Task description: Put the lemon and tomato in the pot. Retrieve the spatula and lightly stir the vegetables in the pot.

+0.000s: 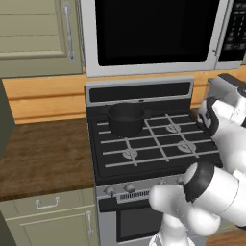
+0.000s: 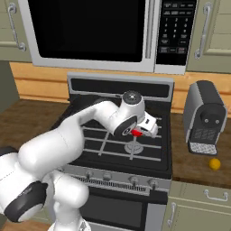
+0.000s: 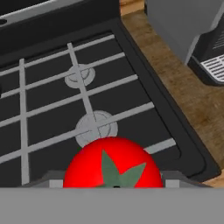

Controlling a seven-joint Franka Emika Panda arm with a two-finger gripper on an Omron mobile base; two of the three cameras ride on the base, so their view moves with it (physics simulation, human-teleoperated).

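Tomato carried over the stove toward the pot.

Pincer [image 2: 140, 131] clamped on tomato [image 3: 113, 162], kept high above stove grates [image 3: 83, 100]; pot [image 1: 126, 118] waiting back left, lemon [image 2: 214, 164] on counter [image 2: 198, 164].

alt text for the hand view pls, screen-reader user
A red tomato with a green star-shaped stem fills the bottom centre, right at the gripper, above the black stove with its grey grates and two round burners. To the right runs a brown wooden counter with a grey coffee machine at the top right.
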